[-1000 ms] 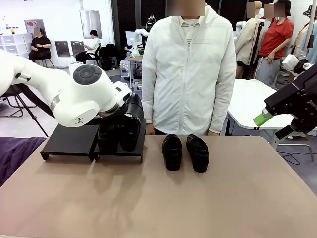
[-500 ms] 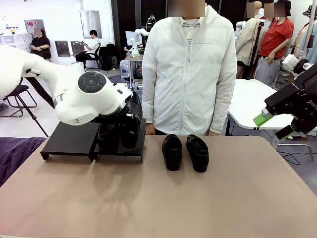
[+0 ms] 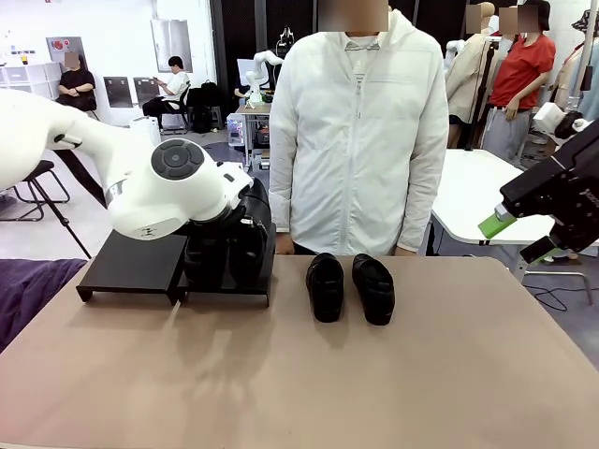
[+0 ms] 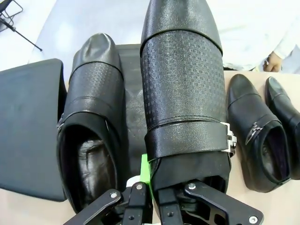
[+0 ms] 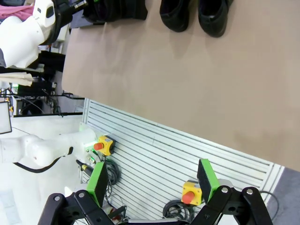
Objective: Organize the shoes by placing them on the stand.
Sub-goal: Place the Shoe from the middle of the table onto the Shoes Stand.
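- Shoes [image 3: 325,286] check: two sit side by side on the surface [image 3: 299,383], right in front of the person [image 3: 360,140].
- Left pincer [image 4: 157,180] is clamped on a third shoe [image 4: 183,93] by its heel rim, over the stand [image 3: 131,265], right panel.
- Fourth shoe [image 4: 91,117] sits just beside it on that panel.
- Right pincer [image 5: 153,180] hangs spread wide apart, off to the side.

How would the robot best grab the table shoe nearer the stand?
Probably by the heel rim, from above on the robot's side: that shoe sits flat, opening upward, heel toward the robot, so one finger can slip inside.
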